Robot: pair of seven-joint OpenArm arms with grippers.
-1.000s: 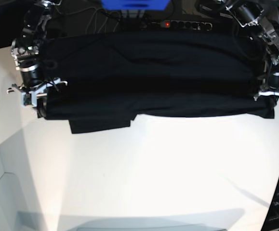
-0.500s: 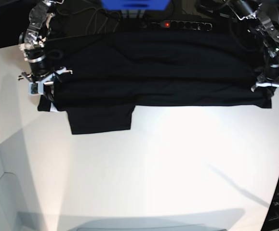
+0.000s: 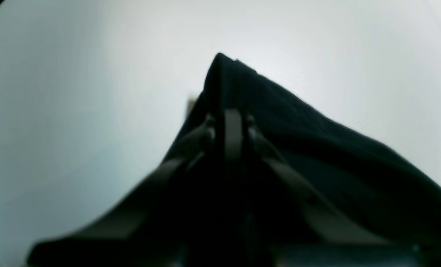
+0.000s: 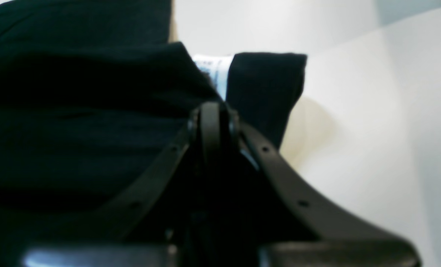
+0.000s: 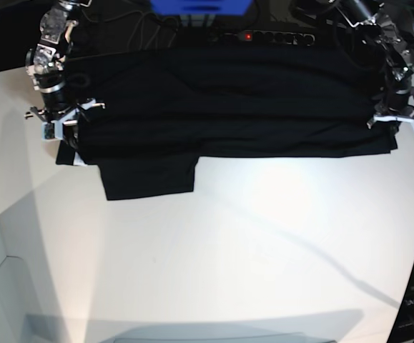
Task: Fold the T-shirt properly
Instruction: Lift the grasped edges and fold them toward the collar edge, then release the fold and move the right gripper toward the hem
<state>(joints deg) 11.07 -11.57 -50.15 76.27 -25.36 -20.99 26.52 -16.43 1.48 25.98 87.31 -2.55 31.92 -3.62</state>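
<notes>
Item: T-shirt (image 5: 228,100), black, plain side showing. Location: far half of the white counter (image 5: 228,250), laid as a wide band. Long axis runs side to side in the base view, from one arm to the other; one rectangular flap (image 5: 149,179) hangs out of the near edge toward the camera, on the right arm's side. A small white tag (image 4: 213,68) shows between two dark folds in the right wrist view.

Left gripper (image 5: 395,120): at the band's end on the base view's right, jaws closed on a pinched peak of the T-shirt, which rises to a point ahead of the fingertips in the left wrist view.

Right gripper (image 5: 62,120): at the opposite end, over the cloth's corner. Jaws look nearly together in the right wrist view; whether cloth is held between them I cannot tell.

Change against one second earlier: the near edge of the band lies farther back on the counter, both grippers are drawn toward the far side, and more of the flap is exposed below the edge.

Behind: power strip (image 5: 264,36) with a red light; blue object (image 5: 201,7).
</notes>
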